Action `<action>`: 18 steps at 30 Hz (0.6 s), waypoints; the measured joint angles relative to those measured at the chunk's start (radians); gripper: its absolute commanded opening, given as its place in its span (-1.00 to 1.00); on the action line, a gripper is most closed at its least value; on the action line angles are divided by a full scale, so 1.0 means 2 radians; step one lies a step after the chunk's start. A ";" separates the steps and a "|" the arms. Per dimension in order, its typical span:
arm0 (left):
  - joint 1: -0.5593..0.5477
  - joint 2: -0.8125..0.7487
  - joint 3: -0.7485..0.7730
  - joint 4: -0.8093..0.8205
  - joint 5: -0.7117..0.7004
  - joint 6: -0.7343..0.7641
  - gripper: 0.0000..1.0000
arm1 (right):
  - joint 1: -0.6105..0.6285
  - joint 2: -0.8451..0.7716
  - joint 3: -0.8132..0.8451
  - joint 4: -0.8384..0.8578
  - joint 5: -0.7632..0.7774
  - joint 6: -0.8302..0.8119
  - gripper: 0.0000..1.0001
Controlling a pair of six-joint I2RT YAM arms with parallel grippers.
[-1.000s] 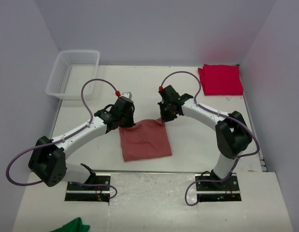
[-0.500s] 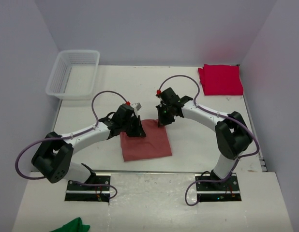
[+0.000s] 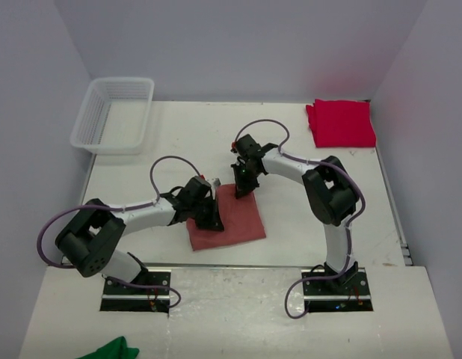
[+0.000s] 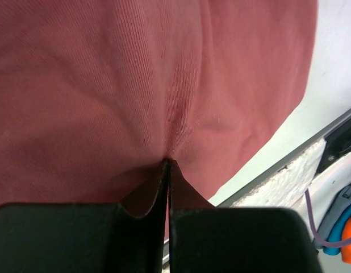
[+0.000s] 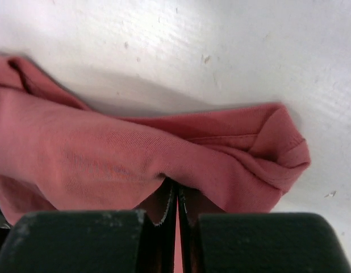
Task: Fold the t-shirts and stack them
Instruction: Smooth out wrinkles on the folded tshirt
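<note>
The salmon-red t-shirt [image 3: 235, 221] lies as a rough square in the middle of the tabletop [image 3: 179, 142], just ahead of the two arm bases. It is already folded down to a small panel. Both arms reach in over it. The left fingers [image 4: 79, 239] are shut tight on a pinch of its cloth, so the fabric puckers into creases that run to the tips. The right fingers [image 5: 243, 242] are likewise closed, on a doubled edge of the same shirt. In the right wrist view that edge is rolled over and throws a shadow on the white surface, which suggests it is raised a little.

Gripping the cloth at two spots probably keeps it taut and level, so it can travel as a straight line and not sag in the middle. From above, the left grip sits over the shirt's left part and the right grip at its far edge, so another fold looks under way.

The crimson t-shirt [image 3: 341, 123] rests folded in the far right corner, well apart, likely the place for the stack. The white basket [image 3: 87, 120] and the green cloth [image 3: 111, 349] lie out of the way.
</note>
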 measured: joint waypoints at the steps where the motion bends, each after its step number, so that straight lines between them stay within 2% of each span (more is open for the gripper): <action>1: -0.004 0.000 -0.004 0.001 -0.002 -0.001 -1.00 | -0.002 0.006 0.011 -0.007 0.000 0.000 -1.00; 14: -0.016 -0.033 -0.062 0.050 -0.014 -0.022 -1.00 | -0.062 0.110 0.240 -0.093 0.021 -0.014 -1.00; 18: -0.019 -0.039 -0.061 0.044 -0.022 -0.019 -1.00 | -0.070 0.091 0.250 -0.094 0.034 -0.030 -1.00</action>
